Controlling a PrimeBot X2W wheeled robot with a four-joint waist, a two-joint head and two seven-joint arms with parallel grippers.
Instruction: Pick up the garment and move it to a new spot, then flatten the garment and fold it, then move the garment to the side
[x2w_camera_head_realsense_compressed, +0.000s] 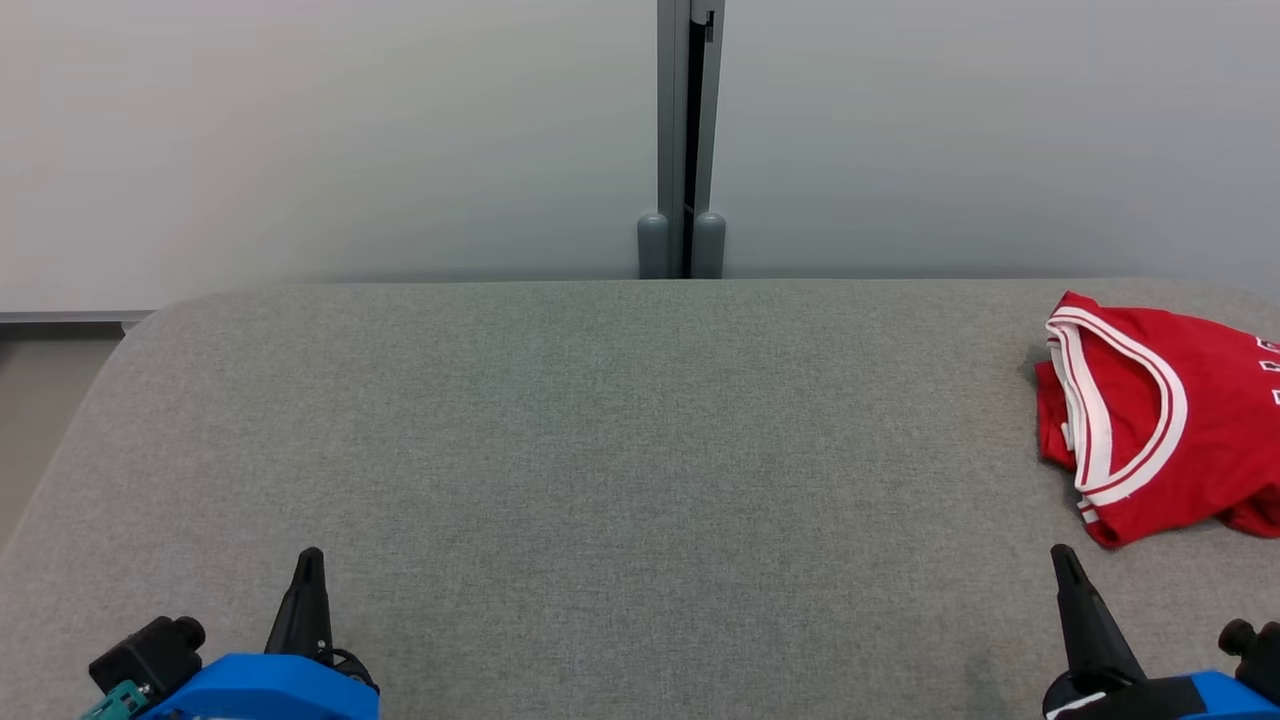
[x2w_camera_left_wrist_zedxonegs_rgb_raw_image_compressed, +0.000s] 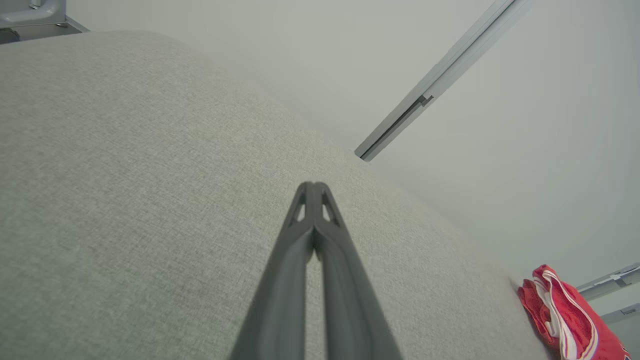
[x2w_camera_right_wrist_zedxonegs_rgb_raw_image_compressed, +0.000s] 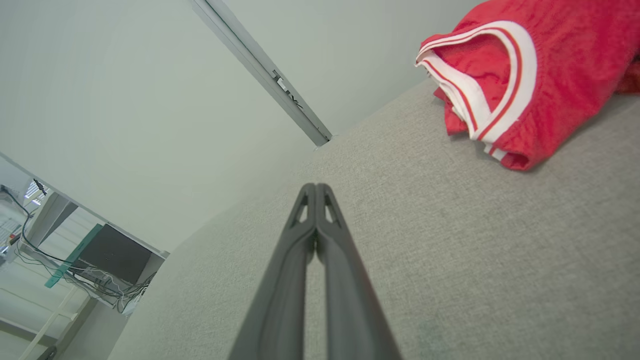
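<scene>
since my left gripper and my right gripper both sit at the near edge of the grey padded table, each with its fingers pressed together on nothing, i judge myself to be between moves; the red garment lies at the far right of the table, well apart from the left gripper and nearer the right one, beyond its tips and a little to the right; it is bunched in a few loose layers, with its white-and-red trimmed opening turned left and its right part cut off by the edge of the head view; such a heap at the side fits a garment waiting to be carried to a new spot, and it fits equally one folded loosely and set aside at the close; i cannot tell which; doing well here, either way, means holding both arms low and clear of the cloth, for the fabric looks thin and slick, and i judge a stray finger would drag its layers apart
</scene>
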